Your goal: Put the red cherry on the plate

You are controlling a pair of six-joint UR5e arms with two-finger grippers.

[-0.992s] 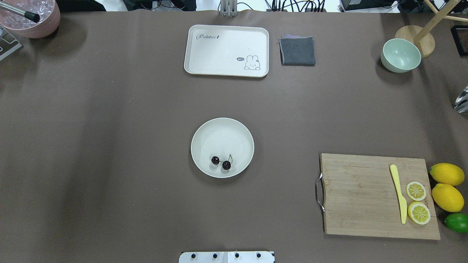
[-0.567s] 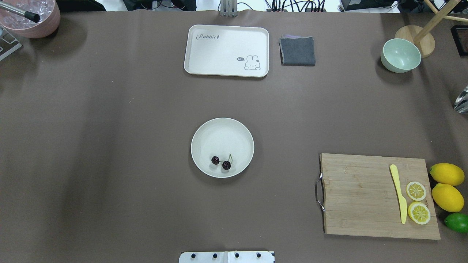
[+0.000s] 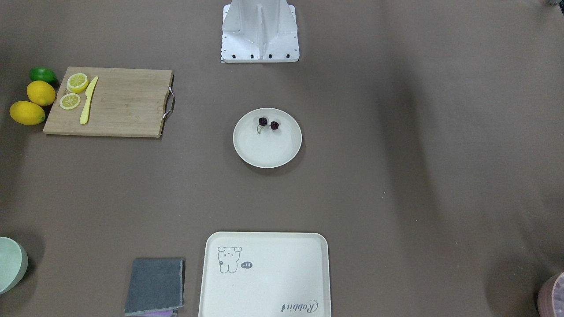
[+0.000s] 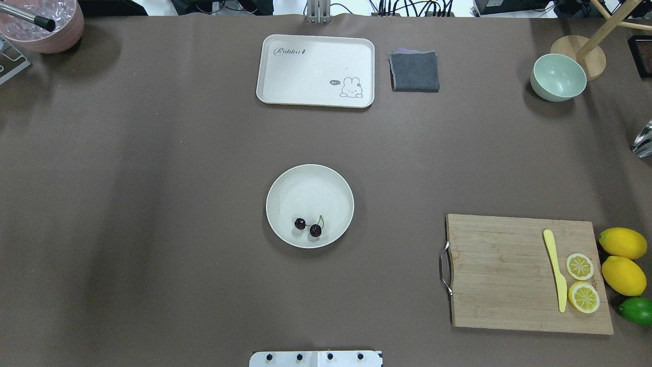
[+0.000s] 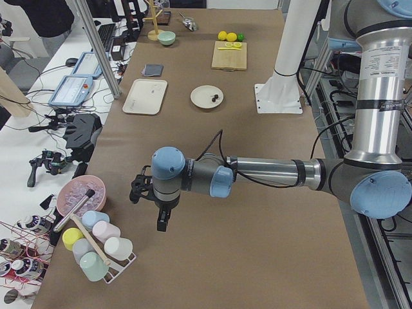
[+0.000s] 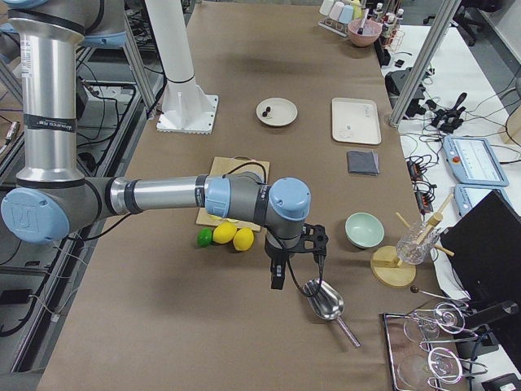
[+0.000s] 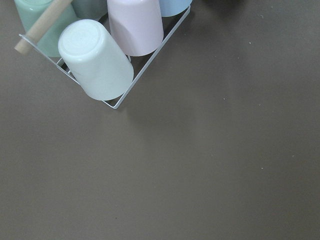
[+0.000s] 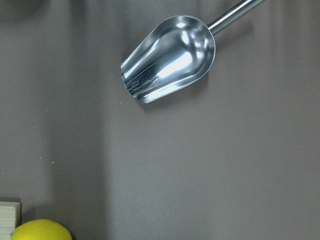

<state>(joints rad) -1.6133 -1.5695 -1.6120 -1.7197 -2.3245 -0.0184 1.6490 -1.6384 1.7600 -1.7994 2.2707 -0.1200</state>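
On the plate [image 4: 309,191] lies the red cherry [image 4: 315,230], far from left hand [image 5: 162,224] and right hand [image 6: 277,279]; spread: cannot tell.

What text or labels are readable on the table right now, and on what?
"Rabbit": script lettering on the cream tray.
"hi~": in the small speech bubble by the rabbit drawing on that tray; tiny, so uncertain.
No readable text on the plate, cutting board or cups.

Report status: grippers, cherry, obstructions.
Left gripper by cup rack, right gripper by metal scoop; open or shut unclear. Red cherry lying on plate. Nothing near it.
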